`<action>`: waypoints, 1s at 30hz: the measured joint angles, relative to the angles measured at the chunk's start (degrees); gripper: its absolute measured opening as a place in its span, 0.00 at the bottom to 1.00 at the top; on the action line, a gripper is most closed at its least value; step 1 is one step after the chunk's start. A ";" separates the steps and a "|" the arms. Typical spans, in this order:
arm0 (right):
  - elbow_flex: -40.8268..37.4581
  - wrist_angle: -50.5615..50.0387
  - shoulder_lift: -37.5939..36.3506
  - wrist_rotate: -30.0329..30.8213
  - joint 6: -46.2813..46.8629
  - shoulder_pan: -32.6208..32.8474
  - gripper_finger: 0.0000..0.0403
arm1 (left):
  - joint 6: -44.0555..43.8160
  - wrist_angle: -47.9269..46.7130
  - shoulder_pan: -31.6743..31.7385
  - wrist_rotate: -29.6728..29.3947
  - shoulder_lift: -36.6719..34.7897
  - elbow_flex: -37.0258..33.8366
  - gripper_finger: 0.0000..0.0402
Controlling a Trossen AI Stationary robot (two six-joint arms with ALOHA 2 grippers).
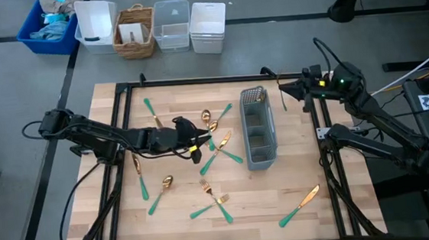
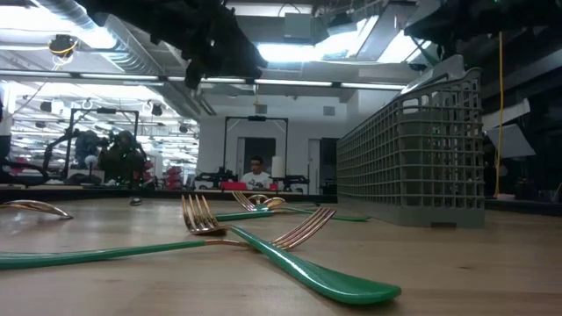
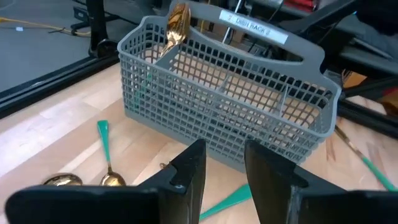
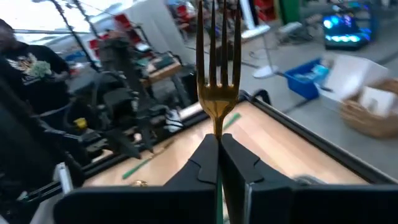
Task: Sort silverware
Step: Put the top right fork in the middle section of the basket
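Note:
The grey mesh caddy (image 1: 258, 128) stands right of the table's centre. A gold spoon (image 3: 177, 28) stands head up in its far end compartment, leaning on the rim. Several gold-headed, teal-handled forks, spoons and knives (image 1: 216, 157) lie flat on the wood, among them two crossed forks (image 2: 263, 233) and a knife (image 1: 302, 203) near the front right. My left gripper (image 3: 224, 152) hangs open above the middle pieces (image 1: 204, 148), facing the caddy, with nothing between its fingers. My right gripper (image 1: 281, 90) is raised beyond the caddy's far right corner and shut on a fork (image 4: 217, 56). My right gripper pinches the fork at its neck (image 4: 217, 127), just below the gold head, between its two fingertips. The fork stands across the fingers, with its tines sticking up above the tips and its teal handle (image 4: 219, 193) hanging down below them. It is lifted clear of the table.
A black frame (image 1: 196, 81) edges the wooden top. Beyond the far edge stand a blue bin (image 1: 48, 29), white bins (image 1: 209, 27) and a wicker basket (image 1: 135, 33). A person (image 4: 25, 68) stands off the table's left side. Bare wood lies at the front right.

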 joint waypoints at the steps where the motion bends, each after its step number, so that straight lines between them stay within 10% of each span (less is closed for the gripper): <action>1: 0.00 0.94 0.00 -0.88 -0.25 0.00 0.02 | 0.44 1.57 0.00 0.00 0.26 0.00 0.26; 17: 0.00 6.34 3.46 -1.44 -14.48 8.30 0.02 | 10.68 43.45 4.40 0.08 14.32 1.64 0.26; 30: 0.00 7.10 12.97 16.37 -20.27 20.73 0.02 | 18.90 42.66 5.55 1.66 26.24 16.99 0.33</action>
